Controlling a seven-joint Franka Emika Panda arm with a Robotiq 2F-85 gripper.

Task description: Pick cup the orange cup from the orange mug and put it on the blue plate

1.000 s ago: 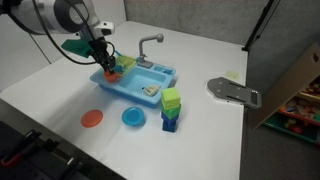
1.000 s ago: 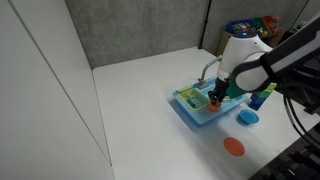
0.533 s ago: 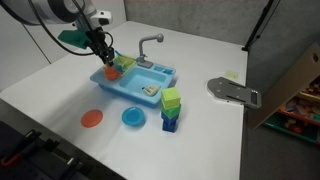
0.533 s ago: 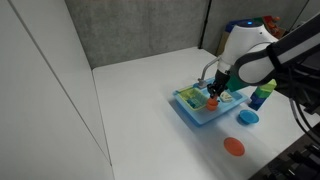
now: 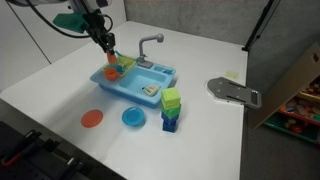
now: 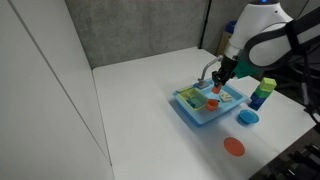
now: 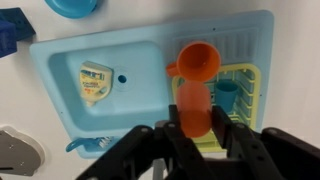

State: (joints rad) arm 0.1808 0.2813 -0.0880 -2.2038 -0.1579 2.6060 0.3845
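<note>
Okay, the gripper point(image 7: 195, 130) is clamped on the orange cup point(image 7: 193, 105). In the wrist view the dark fingers press on both sides of the cup, which stands upright between them. The cup hangs in the air over the light-blue toy sink point(image 7: 60, 60), just above the orange mug point(image 7: 198, 60). In an exterior view there looks to be a gap between cup point(image 5: 112, 58) and mug point(image 5: 114, 72), so they are not touching. The mug sits at the basin's edge, beside a yellow-green dish rack point(image 7: 250, 70) holding a small teal cup point(image 7: 228, 93). A yellow-white item point(image 7: 95, 80) lies in the basin. The blue plate point(image 5: 133, 118) is flat on the white table in front of the sink, well apart from the cup and bare. An orange plate point(image 5: 92, 118) lies beside it, with stacked green and blue blocks point(image 5: 171, 108) on its other side.
</note>
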